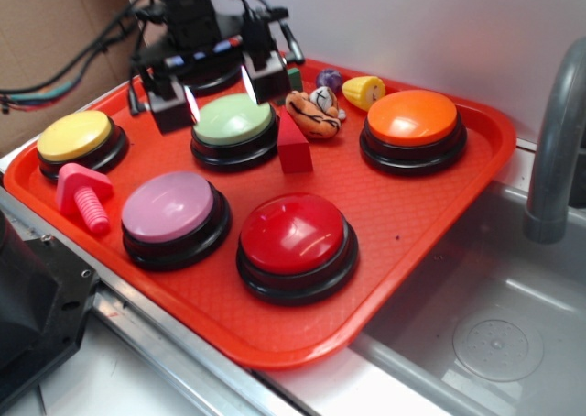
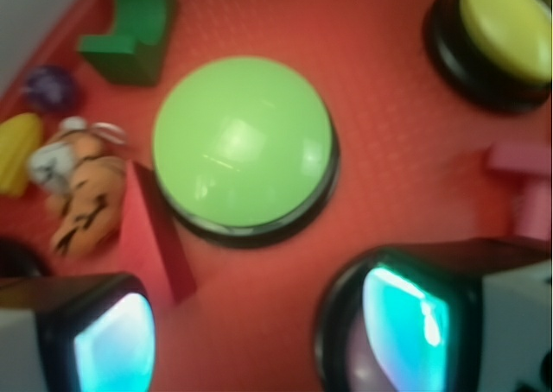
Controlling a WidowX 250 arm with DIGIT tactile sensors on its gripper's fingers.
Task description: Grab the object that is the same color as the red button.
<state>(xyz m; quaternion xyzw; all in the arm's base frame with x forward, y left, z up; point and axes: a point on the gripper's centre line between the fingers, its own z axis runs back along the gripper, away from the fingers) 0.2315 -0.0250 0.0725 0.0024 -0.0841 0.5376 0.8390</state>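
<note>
Red wedge block is your target: it sits on the orange tray, just beside the right edge of the green button and next to the tiger toy, matching the glossy dome of the red button nearer the front. In the wrist view you see the same block lying along the lower left of the green button, with the tiger toy touching or nearly touching its other side.

Your gripper hangs above the green button with its jaws spread wide and nothing between them; in the wrist view the fingertips frame the bottom of the picture, one on each side. You look to be in the approach step, not yet lined up: the gripper is centred over the green dome, not over the wedge.

Your next move calls for a sideways shift toward the wedge so that it falls between the fingers, then a descent. Watch the tight neighbours. The green button's black base and the tiger toy crowd the block on both sides, so a finger could land on either. The sloped faces may also let it slip, so aim to close across its flat sides.
</note>
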